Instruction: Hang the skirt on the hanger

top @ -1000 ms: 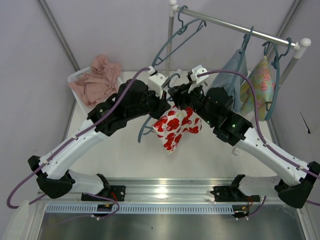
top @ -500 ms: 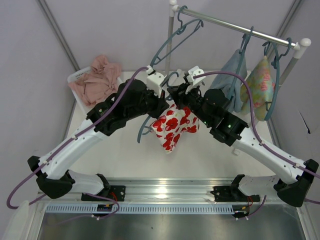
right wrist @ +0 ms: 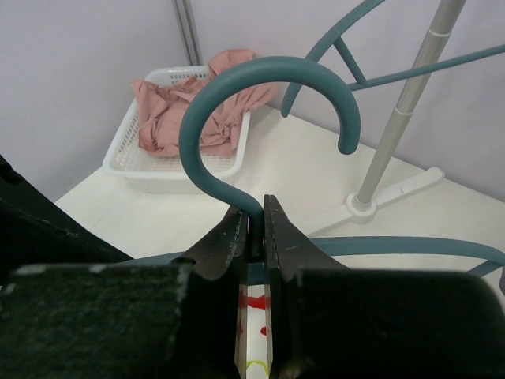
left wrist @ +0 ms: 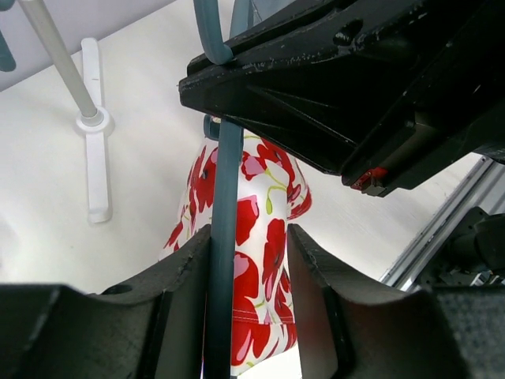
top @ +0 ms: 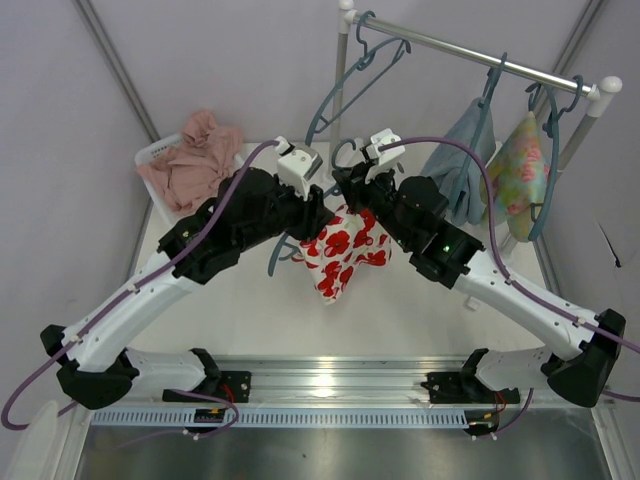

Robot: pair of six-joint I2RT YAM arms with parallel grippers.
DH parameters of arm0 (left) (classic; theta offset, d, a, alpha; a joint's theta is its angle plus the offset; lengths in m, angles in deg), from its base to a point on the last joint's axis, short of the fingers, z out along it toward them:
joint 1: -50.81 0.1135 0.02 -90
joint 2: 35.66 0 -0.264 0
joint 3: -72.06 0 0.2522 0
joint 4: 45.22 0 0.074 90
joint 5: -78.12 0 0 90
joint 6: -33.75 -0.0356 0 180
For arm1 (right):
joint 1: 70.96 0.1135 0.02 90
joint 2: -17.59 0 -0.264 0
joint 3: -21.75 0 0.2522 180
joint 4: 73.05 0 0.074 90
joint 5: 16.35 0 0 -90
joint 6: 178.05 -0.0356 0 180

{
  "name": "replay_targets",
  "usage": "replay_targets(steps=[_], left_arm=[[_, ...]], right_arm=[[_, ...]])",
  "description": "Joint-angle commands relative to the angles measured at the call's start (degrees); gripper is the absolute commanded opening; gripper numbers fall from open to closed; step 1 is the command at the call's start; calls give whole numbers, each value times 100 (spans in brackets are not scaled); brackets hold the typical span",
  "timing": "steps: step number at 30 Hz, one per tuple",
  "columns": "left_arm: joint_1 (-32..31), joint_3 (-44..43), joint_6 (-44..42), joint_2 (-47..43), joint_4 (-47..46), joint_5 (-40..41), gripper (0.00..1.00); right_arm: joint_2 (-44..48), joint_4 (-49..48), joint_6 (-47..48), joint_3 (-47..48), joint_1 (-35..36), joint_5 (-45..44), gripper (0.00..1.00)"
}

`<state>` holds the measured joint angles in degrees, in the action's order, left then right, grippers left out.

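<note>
1. Teal hanger (right wrist: 268,75): the right gripper (right wrist: 252,227) is pinching its neck just under the hook. The jaws are closed tight on the neck, and the hook is standing upright above the fingers.
2. Left gripper (left wrist: 248,237) is standing narrowly parted. A hanger arm is running between its fingers, lying against one and clear of the other, so it is guiding rather than clamping.
3. Skirt (top: 340,250) is hanging directly below the right gripper and just beyond the left fingers, clear of the table (top: 250,300).
4. Step in hand, as judged: seating the waist over the hanger. The right grip should be holding the neck steady and level while the left is working outward along the arm, spreading cloth without dragging it off.
5. The arms are hiding the waist, so I cannot tell whether both shoulders are sitting inside it.
6. Skirt appearance: white cloth with bold red flowers and thin green stems, draping in soft folds and bunching narrow. It is looking limp and likely to slide on smooth plastic.
</note>
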<state>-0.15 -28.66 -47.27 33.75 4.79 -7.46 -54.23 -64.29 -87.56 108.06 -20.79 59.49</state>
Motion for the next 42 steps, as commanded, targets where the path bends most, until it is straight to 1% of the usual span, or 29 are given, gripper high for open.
replay_targets(steps=[1,3,7,12,15,16,19,24,27,32,33,35,36,39,42], left_arm=[[-54,91,-79,-120,-171,-65,46],[-54,144,-115,-103,-136,31,45],[-54,320,-246,-182,-197,172,40],[16,530,-361,-199,-232,269,36],[182,688,-361,-305,-451,16,36],[244,915,-344,-409,-530,-212,36],[455,1101,-291,-585,-759,-573,36],[561,1234,-361,-806,-935,-759,33],[622,1313,-431,-893,-979,-890,28],[675,1611,-440,-1069,-1391,-1268,20],[675,1638,-423,-1070,-1436,-1251,15],[693,1629,-405,-1009,-1463,-1199,11],[693,1621,-396,-982,-1454,-1155,7],[693,1629,-282,-912,-1542,-1093,2],[693,1752,-142,-929,-1814,-970,0]], right_arm=[[-8,-581,100,268,-43,-281,0],[-17,-590,161,294,-43,-246,0],[-17,-643,276,303,-43,-62,0],[-26,-643,364,365,-43,-114,0],[-17,-626,390,391,-51,-35,0],[-26,-599,382,408,-60,0,0],[-78,-459,224,540,-95,123,0],[-131,-503,136,540,-209,264,0],[-140,-468,22,584,-315,430,0],[-140,-467,30,611,-385,616,0],[-149,-459,30,619,-403,607,0],[-184,-397,30,690,-412,615,0],[-193,-380,21,707,-403,624,0],[-193,-336,39,743,-420,642,0],[-228,-239,74,830,-412,484,0]])
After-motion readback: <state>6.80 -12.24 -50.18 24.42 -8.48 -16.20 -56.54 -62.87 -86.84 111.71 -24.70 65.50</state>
